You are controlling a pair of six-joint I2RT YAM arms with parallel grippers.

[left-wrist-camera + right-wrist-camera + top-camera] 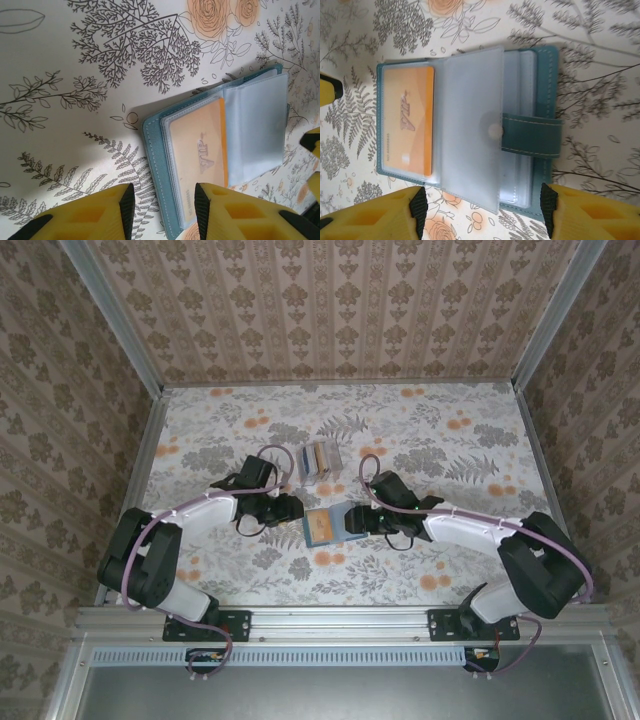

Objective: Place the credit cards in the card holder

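The card holder (322, 526) lies open and flat on the flowered table (440, 455), between the two grippers and just in front of a small clear box (318, 458) where more cards (320, 454) stand on edge. One orange card (410, 120) already sits in a sleeve on one side of the holder, and a loose clear sleeve (470, 125) is folded over the middle. The teal strap (530, 136) wraps round the right cover. The right gripper (482, 205) hangs over the near edge with its jaws spread wide and nothing pinched between them. The left gripper (162, 202) hovers at the opposite cover edge with its jaws partly apart, also empty as far as the wrist view shows. The holder looks light and floppy. Its covers seem soft, and the plastic sleeves are thin, slick and springy, so they will likely flip or slide under a push instead of staying put. One gripper should probably pin a stiff cover edge or the strap side rather than the sleeves. The cards look rigid, smooth and thin, best pinched across the short end, with most of the length left free to slide into a sleeve mouth. A card laid flat on the table would be hard to lift.
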